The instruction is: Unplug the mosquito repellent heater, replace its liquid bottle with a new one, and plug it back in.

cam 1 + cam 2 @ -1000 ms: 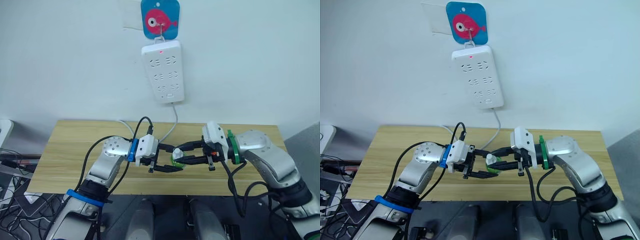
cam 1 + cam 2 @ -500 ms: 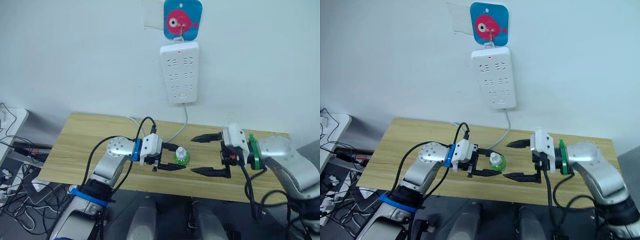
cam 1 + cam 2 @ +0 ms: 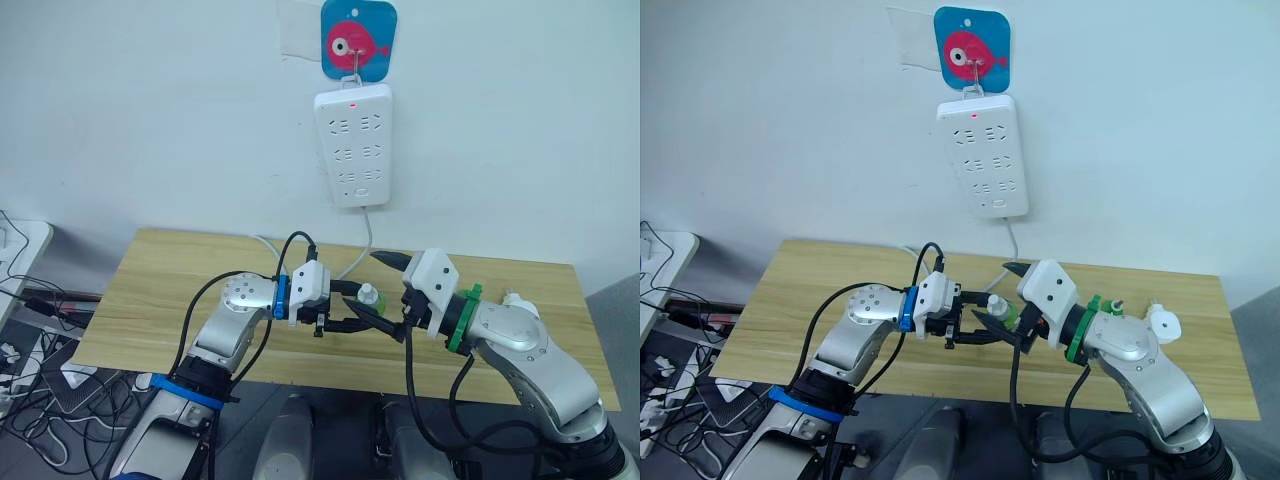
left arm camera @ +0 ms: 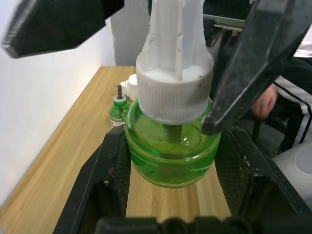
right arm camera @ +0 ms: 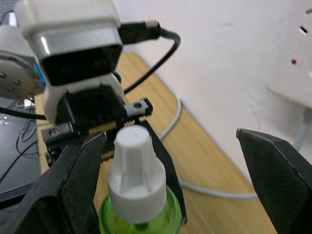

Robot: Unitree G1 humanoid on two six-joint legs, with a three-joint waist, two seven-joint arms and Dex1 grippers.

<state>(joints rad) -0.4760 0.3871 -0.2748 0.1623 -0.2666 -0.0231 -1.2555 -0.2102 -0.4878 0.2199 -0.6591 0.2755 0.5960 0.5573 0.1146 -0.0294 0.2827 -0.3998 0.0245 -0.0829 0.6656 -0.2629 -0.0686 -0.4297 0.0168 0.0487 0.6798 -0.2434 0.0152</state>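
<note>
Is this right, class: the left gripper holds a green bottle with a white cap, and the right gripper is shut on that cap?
Not quite. The left gripper does hold the green bottle with its white cap, but the right gripper is open, its fingers spread either side of the cap without touching it. The right wrist view shows this.

Upright green bottle [image 4: 170,156], white-capped

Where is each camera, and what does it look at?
Left and right eye views: on the head, looking down at the table, wall power strip and both arms.
Left wrist view: between left gripper fingers, at the green bottle.
Right wrist view: between right gripper fingers, facing the left gripper.
All share the bottle.
</note>
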